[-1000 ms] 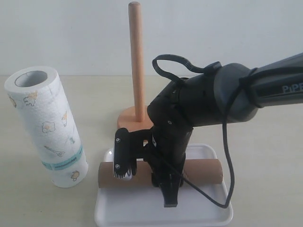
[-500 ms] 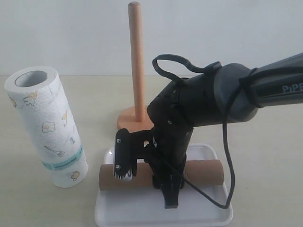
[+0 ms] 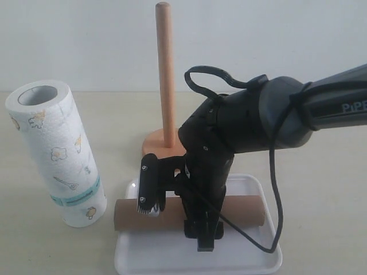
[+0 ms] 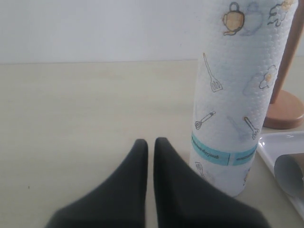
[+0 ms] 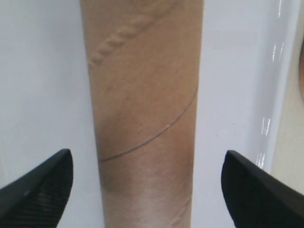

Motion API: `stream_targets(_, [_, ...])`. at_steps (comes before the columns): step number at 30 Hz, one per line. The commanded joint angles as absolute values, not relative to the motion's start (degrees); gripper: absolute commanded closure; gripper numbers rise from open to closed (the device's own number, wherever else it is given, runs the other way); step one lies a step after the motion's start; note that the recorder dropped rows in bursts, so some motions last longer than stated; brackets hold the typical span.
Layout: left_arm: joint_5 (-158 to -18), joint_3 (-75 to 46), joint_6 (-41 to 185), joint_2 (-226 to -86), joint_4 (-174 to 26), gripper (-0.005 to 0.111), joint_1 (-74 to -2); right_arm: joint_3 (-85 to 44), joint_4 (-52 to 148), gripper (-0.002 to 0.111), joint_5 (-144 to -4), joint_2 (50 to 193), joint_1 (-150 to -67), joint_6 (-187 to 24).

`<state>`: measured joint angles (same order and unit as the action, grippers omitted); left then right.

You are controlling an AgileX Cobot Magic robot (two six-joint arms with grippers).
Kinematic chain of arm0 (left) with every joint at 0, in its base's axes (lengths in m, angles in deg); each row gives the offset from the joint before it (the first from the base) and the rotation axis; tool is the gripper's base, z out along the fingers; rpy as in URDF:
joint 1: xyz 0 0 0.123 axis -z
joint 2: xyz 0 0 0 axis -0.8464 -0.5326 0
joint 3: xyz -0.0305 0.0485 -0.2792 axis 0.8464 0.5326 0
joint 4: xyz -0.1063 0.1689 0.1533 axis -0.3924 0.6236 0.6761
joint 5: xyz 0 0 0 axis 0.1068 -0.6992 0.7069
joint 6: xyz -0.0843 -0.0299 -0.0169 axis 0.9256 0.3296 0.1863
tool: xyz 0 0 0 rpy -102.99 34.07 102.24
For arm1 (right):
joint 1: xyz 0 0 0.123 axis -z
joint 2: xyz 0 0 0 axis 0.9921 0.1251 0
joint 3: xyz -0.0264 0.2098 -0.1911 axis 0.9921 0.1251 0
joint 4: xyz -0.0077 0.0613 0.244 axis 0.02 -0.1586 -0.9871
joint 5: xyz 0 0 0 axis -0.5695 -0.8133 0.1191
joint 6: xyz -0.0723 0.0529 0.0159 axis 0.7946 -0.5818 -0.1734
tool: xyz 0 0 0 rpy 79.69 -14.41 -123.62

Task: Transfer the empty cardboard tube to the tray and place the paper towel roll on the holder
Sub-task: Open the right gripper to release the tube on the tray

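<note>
The empty cardboard tube (image 3: 246,209) lies flat across the white tray (image 3: 252,259). My right gripper (image 3: 175,223) hangs over the tube's middle, open, one finger on each side and neither touching it. The right wrist view shows the brown tube (image 5: 145,95) on the tray (image 5: 42,71), with clear gaps to both black fingertips (image 5: 42,185). The paper towel roll (image 3: 57,154) stands upright on the table, left of the tray. The wooden holder (image 3: 165,86) stands bare behind the tray. My left gripper (image 4: 150,142) is shut and empty, well above the table beside the roll (image 4: 237,95).
In the left wrist view the holder's round base (image 4: 285,111), a tray corner (image 4: 280,147) and the tube's open end (image 4: 292,173) lie beyond the roll. The right arm's black cable (image 3: 275,189) loops down to the tray's right side. A pale wall stands behind the table.
My right gripper's jaws have spread wider and let go of the tube. The tube has settled slightly lower and to the left on the tray. The left gripper has not moved.
</note>
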<state>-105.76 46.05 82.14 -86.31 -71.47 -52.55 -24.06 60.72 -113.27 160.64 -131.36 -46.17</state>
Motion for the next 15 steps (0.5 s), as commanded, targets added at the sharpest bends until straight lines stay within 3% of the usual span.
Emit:
stream_targets(1, [-105.78,46.27,82.08,-86.19,-71.73,0.103,-52.70,-24.40,62.36,0.029,-113.85,159.55,-131.36,-47.42])
stream_targets(15, [-105.78,46.27,82.08,-86.19,-71.73,0.103,-52.70,-24.40,64.42,0.029,-117.25,147.65,-131.36,-50.28])
